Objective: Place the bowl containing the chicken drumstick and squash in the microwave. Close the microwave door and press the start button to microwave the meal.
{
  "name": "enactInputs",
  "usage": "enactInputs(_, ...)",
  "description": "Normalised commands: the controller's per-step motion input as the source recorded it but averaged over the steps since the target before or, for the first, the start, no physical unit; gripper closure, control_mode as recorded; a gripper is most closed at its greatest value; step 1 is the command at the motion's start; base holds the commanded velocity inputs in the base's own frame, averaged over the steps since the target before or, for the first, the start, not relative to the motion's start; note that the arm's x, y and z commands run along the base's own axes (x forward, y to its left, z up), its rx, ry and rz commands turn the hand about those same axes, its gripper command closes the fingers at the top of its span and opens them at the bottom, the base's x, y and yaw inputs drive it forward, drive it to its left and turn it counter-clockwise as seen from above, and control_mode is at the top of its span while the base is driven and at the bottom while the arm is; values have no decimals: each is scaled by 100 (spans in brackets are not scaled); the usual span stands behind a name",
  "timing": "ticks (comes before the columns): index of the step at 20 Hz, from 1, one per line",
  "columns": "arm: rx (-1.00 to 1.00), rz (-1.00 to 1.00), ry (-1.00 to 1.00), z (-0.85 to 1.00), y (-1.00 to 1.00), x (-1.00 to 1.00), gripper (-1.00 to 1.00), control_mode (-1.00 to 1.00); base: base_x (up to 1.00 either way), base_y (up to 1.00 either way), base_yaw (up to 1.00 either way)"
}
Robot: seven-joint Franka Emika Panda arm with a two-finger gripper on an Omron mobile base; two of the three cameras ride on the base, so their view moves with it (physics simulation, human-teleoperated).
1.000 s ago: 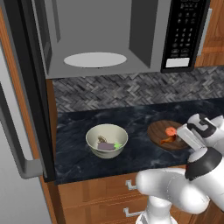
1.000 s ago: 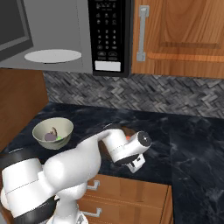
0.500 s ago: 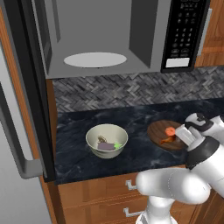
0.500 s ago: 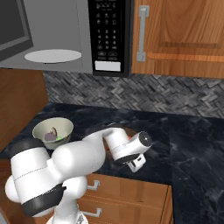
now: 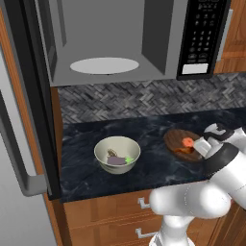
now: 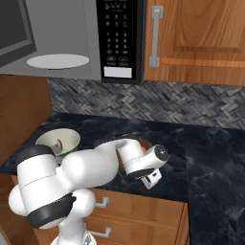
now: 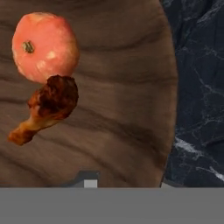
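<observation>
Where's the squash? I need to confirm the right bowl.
In the wooden bowl on the counter's right, the squash touches the drumstick.

bowl (image 7: 122, 109): dark brown, wood-grained | squash (image 7: 43, 46): orange-red | drumstick (image 7: 46, 107): orange-brown | counter (image 5: 86, 144): black, marbled | backsplash (image 5: 120, 98): grey herringbone | small bowl (image 5: 116, 153): cream

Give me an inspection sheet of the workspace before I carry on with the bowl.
Surface: dark marbled counter.
Job's things: wooden bowl on the counter holds the squash touching the chicken drumstick; microwave with its door open and turntable bare.
Clutter: cream bowl with purple and green food.
Grippers: gripper at the wooden bowl's rim, one finger inside, one outside; grip unconfirmed.
Cables: nothing seen.
Surroundings: herringbone backsplash, wooden cabinets.
</observation>
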Motion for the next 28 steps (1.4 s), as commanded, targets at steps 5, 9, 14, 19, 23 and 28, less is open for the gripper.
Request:
enactInputs(5, 0, 0, 0, 4, 0, -1, 100, -100, 0, 0, 0)
enactInputs(9, -4, 0, -6, 49, 0, -40, 100, -100, 0, 0, 0)
enactInputs(14, -13, 0, -13, 69, 5, -54, 100, -100, 0, 0, 0)
enactInputs(19, -13, 0, -4, 67, 4, -47, 100, -100, 0, 0, 0)
enactInputs(23, -2, 0, -6, 65, 7, -34, 100, -100, 0, 0, 0)
enactInputs(28, 0, -5, -12, 69, 29, -33, 100, -100, 0, 0, 0)
